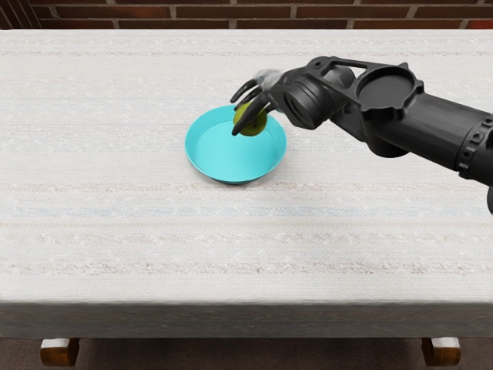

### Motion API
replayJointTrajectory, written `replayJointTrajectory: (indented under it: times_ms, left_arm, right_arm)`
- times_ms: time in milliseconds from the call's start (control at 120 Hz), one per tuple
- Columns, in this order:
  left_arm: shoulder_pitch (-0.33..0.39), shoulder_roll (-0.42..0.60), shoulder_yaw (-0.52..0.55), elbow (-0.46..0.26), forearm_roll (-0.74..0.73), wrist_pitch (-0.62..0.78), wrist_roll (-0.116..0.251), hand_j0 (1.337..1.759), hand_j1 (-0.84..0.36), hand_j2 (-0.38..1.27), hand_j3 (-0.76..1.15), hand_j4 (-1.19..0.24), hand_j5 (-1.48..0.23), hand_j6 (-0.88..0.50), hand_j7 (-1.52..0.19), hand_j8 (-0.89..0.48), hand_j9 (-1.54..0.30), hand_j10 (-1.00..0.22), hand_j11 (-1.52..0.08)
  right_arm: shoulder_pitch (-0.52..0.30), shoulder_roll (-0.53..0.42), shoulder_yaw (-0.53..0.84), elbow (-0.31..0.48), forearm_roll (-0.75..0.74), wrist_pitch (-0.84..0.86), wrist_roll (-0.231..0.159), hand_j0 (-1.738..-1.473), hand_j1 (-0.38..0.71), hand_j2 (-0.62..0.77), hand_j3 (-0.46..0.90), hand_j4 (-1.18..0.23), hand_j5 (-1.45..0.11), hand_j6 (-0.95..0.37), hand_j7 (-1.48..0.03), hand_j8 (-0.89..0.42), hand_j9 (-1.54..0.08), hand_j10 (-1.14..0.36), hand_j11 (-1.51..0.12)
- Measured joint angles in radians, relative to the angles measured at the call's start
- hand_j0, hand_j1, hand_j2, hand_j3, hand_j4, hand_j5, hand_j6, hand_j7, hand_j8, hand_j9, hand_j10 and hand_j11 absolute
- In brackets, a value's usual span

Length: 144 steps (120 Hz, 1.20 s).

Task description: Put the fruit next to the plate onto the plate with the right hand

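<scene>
Hovering at the far edge of the plate (pixel 219 158), your right hand (pixel 266 96) is gripping the green fruit (pixel 251 121) in curled fingers (pixel 244 93), likely so releasing drops it inside.

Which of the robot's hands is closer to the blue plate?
Right. The right hand hangs over the far right edge of the plate, gripping a green fruit. The left hand does not show in the picture at all.
</scene>
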Motion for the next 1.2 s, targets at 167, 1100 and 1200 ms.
replayJointTrajectory:
  times_ms: [167, 1100, 1200]
  left_arm:
    - [0.0, 0.0, 0.0, 0.0, 0.0, 0.0, 0.0, 1.658, 0.06, 0.05, 0.0, -0.24, -0.32, -0.24, -0.32, -0.24, -0.32, -0.24, -0.32]
    - [0.001, 0.0, 0.0, 0.0, 0.0, 0.0, 0.0, 1.658, 0.06, 0.05, 0.0, -0.24, -0.32, -0.24, -0.32, -0.24, -0.32, -0.24, -0.32]
    - [0.001, 0.0, 0.0, 0.0, 0.0, 0.0, 0.0, 1.658, 0.06, 0.05, 0.0, -0.24, -0.32, -0.24, -0.32, -0.24, -0.32, -0.24, -0.32]
  right_arm:
    - [-0.001, 0.0, 0.002, -0.002, -0.003, 0.004, 0.02, -1.649, 0.15, 0.22, 0.0, -0.73, -0.99, -0.64, -0.96, -0.38, -0.98, -0.39, -1.01]
    - [-0.203, -0.206, 0.334, 0.177, -0.003, 0.468, 0.156, -1.658, -0.28, -0.01, 0.0, -0.06, -0.08, -0.06, -0.08, -0.06, -0.08, -0.06, -0.08]
    - [-0.285, -0.342, 0.449, 0.3, -0.002, 0.542, 0.162, -1.658, -0.28, -0.01, 0.0, -0.06, -0.08, -0.06, -0.08, -0.06, -0.08, -0.06, -0.08]
